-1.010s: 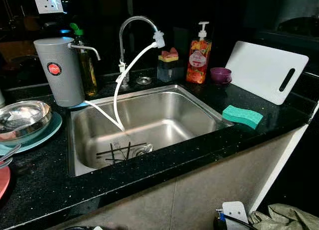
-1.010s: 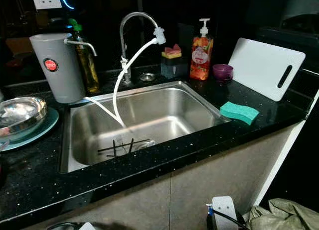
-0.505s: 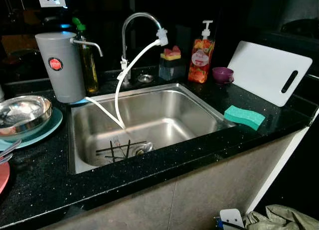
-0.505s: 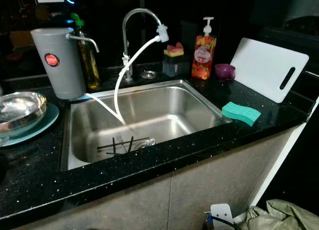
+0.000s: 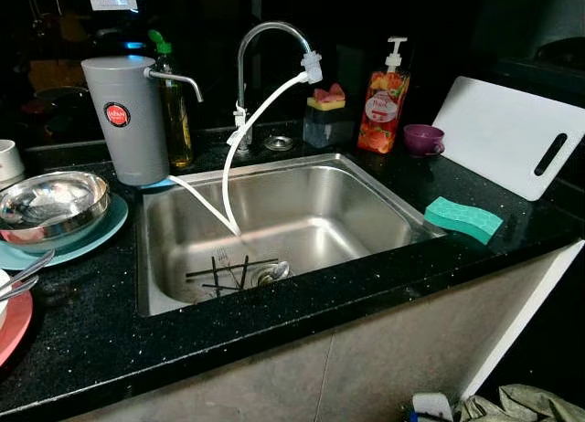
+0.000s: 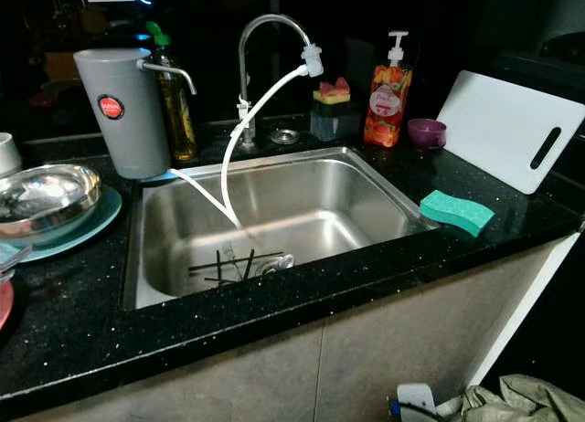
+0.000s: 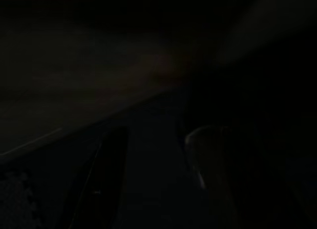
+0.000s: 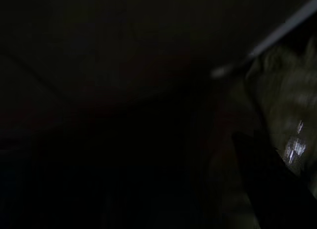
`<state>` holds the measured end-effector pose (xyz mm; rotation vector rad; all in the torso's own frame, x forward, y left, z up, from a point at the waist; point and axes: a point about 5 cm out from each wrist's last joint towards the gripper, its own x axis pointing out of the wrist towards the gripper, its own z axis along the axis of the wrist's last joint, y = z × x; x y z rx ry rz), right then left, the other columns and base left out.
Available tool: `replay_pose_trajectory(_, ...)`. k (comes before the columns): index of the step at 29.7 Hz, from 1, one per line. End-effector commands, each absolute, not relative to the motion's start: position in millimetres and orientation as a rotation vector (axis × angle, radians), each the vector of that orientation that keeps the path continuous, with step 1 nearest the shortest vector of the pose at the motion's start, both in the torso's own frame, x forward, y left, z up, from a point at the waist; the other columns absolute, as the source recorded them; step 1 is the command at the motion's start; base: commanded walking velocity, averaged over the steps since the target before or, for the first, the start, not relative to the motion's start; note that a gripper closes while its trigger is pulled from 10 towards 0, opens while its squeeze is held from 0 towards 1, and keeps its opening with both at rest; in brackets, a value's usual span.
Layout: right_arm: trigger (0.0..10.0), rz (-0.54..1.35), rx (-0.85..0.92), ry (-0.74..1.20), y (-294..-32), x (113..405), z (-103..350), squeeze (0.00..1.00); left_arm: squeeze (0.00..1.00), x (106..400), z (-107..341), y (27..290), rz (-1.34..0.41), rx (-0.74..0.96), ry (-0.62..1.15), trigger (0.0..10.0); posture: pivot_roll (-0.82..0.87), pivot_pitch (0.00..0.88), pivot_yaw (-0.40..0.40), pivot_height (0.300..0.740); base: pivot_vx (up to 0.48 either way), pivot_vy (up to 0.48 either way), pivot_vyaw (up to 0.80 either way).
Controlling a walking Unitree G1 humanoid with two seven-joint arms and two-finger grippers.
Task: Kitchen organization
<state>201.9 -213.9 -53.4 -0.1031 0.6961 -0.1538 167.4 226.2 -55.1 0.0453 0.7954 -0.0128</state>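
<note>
Head views: stainless steel sink (image 5: pixel 384 198) set in the black speckled counter (image 6: pixel 82 326), green sponge (image 5: pixel 462 218) on its right edge, steel bowl (image 5: pixel 50 205) left. Left wrist: nearly black, left gripper's fingers (image 7: pixel 101 187) barely visible, can't tell their state. Right wrist: one dark finger (image 8: pixel 262 182), crumpled grey cloth (image 8: pixel 285 107) beyond, grip unclear.

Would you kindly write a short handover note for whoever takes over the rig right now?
Both arms hang idle below the counter; their wrist views are too dark to tell the fingers.
The steel sink holds a few dark utensils by the drain.
To its left, a steel bowl sits on a teal plate.
To its right lie the green sponge and white cutting board; the soap bottle and purple cup stand behind.
Nothing is gripped; tidying seems still to do.
</note>
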Motion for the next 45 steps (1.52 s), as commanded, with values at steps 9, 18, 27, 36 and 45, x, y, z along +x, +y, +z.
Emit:
replay_pose_trajectory(9,10.0,-0.042,-0.08,0.846,-204,170,-78,0.0,0.0,169,-66,219,-0.021,0.109,0.788,10.0,0.02,0.073,-0.015,0.74,0.0,0.0,0.0)
replay_pose_trajectory(18,10.0,0.124,-0.193,0.841,-192,173,-80,0.0,0.0,161,-77,219,0.026,0.122,0.839,10.0,0.0,0.057,-0.014,0.74,0.0,0.0,0.0)
replay_pose_trajectory(27,10.0,0.168,-0.232,0.852,-191,176,-80,0.0,0.0,138,-88,226,0.143,0.07,0.89,10.0,0.04,0.047,-0.056,0.74,0.0,0.0,0.0)
replay_pose_trajectory(36,10.0,0.205,-0.282,0.897,-196,169,-84,0.0,0.0,130,-92,227,0.094,0.096,0.927,10.0,0.06,0.039,-0.079,0.74,0.0,0.0,0.0)
replay_pose_trajectory(45,10.0,0.163,-0.238,0.907,-199,172,-83,0.0,0.0,120,-97,231,0.065,0.147,0.991,10.0,0.07,0.028,-0.08,0.74,0.0,0.0,0.0)
